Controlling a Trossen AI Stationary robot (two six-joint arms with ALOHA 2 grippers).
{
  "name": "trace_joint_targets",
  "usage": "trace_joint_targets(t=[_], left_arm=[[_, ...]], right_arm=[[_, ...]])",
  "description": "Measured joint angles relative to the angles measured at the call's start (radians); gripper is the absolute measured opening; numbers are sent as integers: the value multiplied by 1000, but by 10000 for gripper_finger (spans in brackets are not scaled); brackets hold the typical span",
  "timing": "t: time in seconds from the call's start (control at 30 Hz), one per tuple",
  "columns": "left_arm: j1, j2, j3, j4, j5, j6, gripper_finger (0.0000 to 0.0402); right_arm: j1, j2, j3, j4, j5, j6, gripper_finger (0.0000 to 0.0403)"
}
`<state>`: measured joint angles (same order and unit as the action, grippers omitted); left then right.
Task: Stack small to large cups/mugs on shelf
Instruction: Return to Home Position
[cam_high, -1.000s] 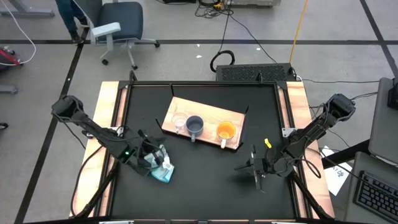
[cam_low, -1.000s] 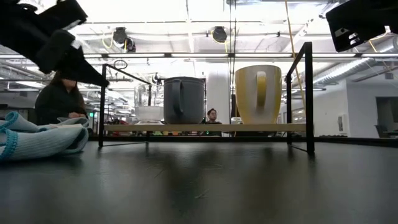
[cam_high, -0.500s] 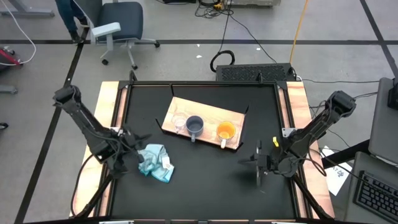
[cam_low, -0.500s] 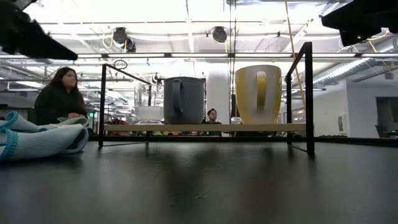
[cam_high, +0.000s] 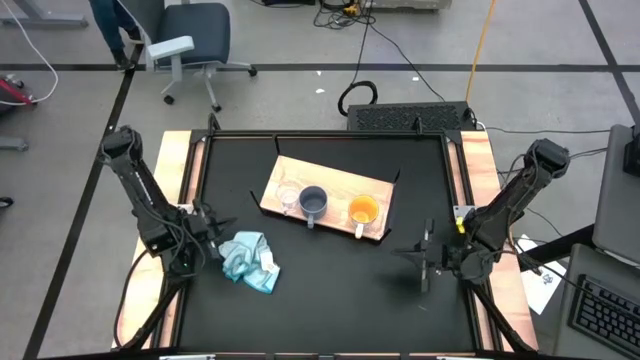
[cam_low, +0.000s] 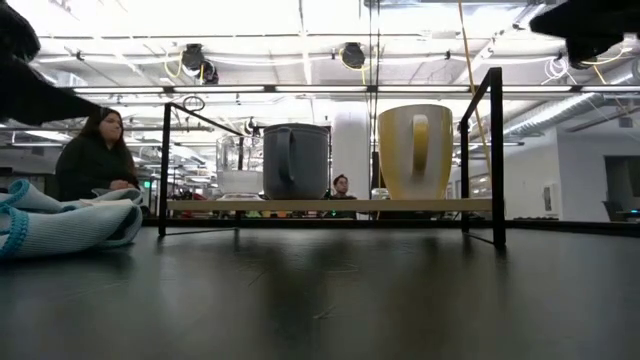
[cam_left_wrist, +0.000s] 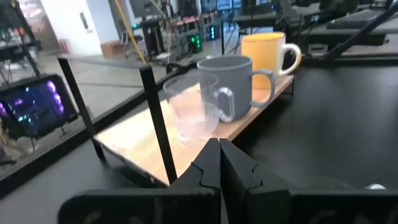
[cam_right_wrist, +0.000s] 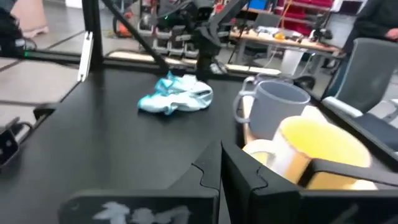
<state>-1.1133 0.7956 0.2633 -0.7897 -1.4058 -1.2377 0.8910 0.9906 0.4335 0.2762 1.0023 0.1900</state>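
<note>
Left gripper (cam_left_wrist: 219, 144): fingers together, empty, at the table's left side just beside the light blue cloth (cam_high: 250, 260). Right gripper (cam_right_wrist: 221, 145): likewise closed, empty, right side. Glass cup (cam_high: 288, 197), grey-blue mug (cam_high: 314, 201) and orange mug (cam_high: 363, 210) stand in a row on the wooden shelf (cam_high: 335, 182). Risk: the left arm snagging the cloth

Pale wooden shelf board (cam_high: 340, 185) with fine grain, thin black metal frame (cam_low: 497, 150), clear smooth glass cup (cam_high: 288, 198), matt grey-blue mug (cam_high: 314, 202), smooth orange mug (cam_high: 363, 210) with white handle, soft crumpled light blue cloth (cam_high: 250, 260), matt black bench top (cam_high: 330, 290) with faint sheen
</note>
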Motion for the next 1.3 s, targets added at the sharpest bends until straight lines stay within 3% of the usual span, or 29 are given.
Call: trace_joint_targets(t=[0.2, 0.47, 0.6, 0.73, 0.83, 1.2, 1.3], left_arm=[[-41, -50, 4, -45, -38, -3, 0], [-45, -58, 4, -44, -89, -14, 0], [-43, -58, -7, -30, -100, -2, 0], [-15, -58, -18, -21, -130, -3, 0], [13, -55, -18, -17, -137, 1, 0], [144, -35, -19, 18, -164, 84, 0], [213, -34, -19, 27, -166, 105, 0]], right_arm=[[65, -102, 0, -132, 98, 5, 0], [63, -322, -116, -170, 100, -43, 0], [52, -455, -237, -19, 91, -164, 0], [31, -578, -368, 230, -39, -353, 0], [19, -646, -412, 304, -113, -426, 0], [-24, -668, -413, 237, -124, -445, 0], [-46, -667, -413, 201, -175, -428, 0]])
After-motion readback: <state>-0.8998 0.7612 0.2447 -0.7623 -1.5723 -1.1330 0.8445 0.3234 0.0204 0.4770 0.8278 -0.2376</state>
